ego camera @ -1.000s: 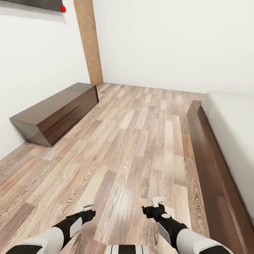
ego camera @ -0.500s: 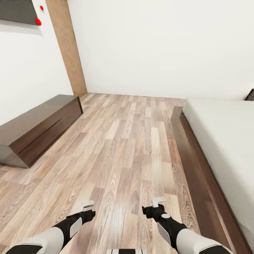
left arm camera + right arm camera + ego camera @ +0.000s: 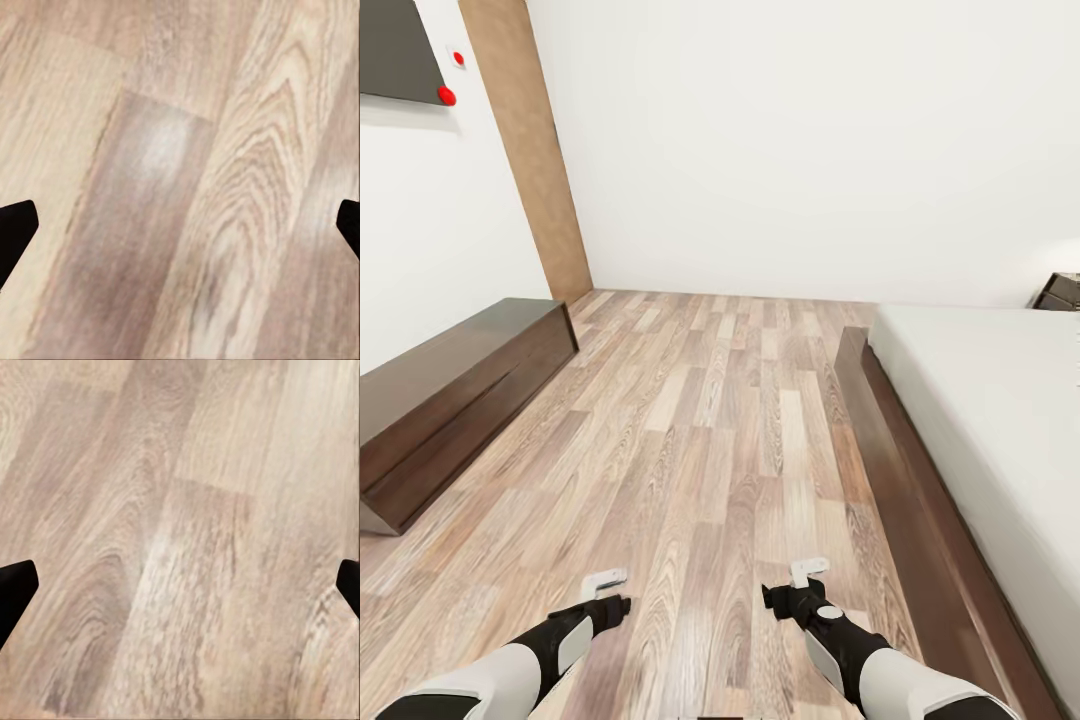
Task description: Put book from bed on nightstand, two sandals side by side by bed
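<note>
The bed runs along the right of the head view, with a dark brown frame and a bare light-grey mattress. Beyond its far end, a corner of a dark-brown nightstand peeks in against the white wall. The book and the two sandals are out of view. My left gripper and right gripper hover low over the pale plank floor, both open with nothing between the fingers. In the wrist views, the left gripper and the right gripper look straight down at bare floorboards, with the dark fingertips at the picture edges.
A long low dark-brown cabinet stands along the left wall. Above it hangs a dark panel with red dots. A brown wooden door is in the far left corner. Wood floor stretches between cabinet and bed.
The whole head view has swung to the right: the cabinet slid leftward, more of the mattress shows, and the nightstand has come into view. Both arms hold the same pose.
</note>
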Controlling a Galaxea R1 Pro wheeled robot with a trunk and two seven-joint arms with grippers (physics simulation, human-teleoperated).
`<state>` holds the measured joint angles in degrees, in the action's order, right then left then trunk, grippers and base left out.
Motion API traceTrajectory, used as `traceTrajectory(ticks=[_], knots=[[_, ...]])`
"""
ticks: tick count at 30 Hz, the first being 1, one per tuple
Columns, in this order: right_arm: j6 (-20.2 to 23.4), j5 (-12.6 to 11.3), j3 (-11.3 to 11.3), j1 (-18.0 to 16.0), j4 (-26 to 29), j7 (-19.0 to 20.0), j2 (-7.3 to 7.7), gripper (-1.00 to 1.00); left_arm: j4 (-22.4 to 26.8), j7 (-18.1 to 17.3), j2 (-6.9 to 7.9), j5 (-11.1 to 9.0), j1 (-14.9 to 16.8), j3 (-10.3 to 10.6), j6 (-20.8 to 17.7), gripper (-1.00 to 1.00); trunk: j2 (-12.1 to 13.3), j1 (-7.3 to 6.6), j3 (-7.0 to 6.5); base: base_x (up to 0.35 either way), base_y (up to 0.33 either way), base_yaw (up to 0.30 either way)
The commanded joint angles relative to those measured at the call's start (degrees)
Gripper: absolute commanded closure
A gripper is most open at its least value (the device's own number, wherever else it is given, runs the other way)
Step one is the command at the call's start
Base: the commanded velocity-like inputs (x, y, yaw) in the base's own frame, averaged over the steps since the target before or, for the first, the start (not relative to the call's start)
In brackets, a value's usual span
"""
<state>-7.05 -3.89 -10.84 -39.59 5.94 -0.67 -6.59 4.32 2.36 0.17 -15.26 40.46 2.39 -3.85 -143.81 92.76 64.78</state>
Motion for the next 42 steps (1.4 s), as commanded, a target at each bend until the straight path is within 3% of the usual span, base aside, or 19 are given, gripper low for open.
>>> traceTrajectory(ticks=[1, 8, 42], knots=[[-0.2, -0.4, -0.4, 0.0, -0.1, 0.0, -0.03, -1.0, 0.2, 0.2, 0.01, -0.5, 0.0, 0.3, -0.4, -1.0, 0.0, 0.0, -0.15, 0.323, 0.0, -0.221], [-0.2, -0.4, -0.5, -0.1, -0.1, 0.1, -0.13, -1.0, 0.2, 0.2, 0.06, -0.5, 0.0, 0.2, -0.4, -1.0, 0.1, -0.18, -1.61, 0.323, 0.0, -0.122], [-0.1, -0.7, -0.3, 0.0, -0.8, -0.4, -0.61, -1.0, 0.2, -0.5, 0.19, -0.9, 0.0, 0.2, -0.4, -1.0, 0.1, -0.18, -1.6, 0.329, -0.009, -0.001]])
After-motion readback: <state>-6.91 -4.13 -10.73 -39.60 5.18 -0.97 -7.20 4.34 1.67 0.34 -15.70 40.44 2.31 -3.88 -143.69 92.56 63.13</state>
